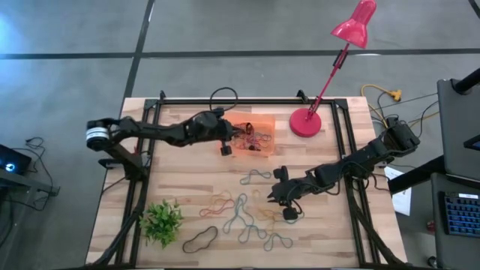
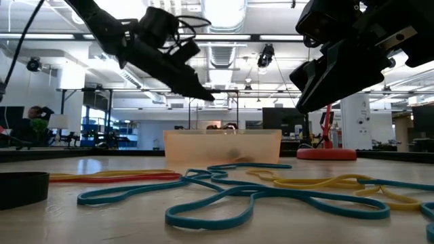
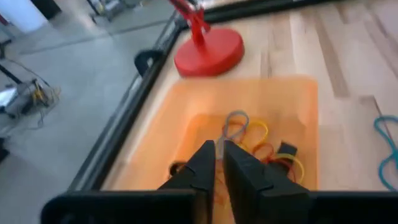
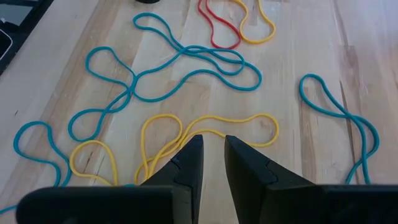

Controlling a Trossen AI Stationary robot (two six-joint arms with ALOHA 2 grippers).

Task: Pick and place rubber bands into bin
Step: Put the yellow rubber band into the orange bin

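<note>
Hovering left tool (image 3: 219, 163), narrow and empty, over the bin (image 1: 261, 124); poising right tool (image 4: 213, 157), narrow and empty, above yellow rubber bands (image 4: 205, 127) on the surface (image 1: 187, 180), likely needing a wider spread, then descent.

Bin (image 3: 186, 124) near edge hidden behind left hand (image 3: 219, 163).

Some rubber bands (image 1: 238, 214) lie on the table (image 1: 187, 187), others in the bin (image 1: 262, 124).

Both arms matte black, jointed links. Left arm (image 1: 161, 131) has a silver ring at its base. Black cable loops off it.
</note>
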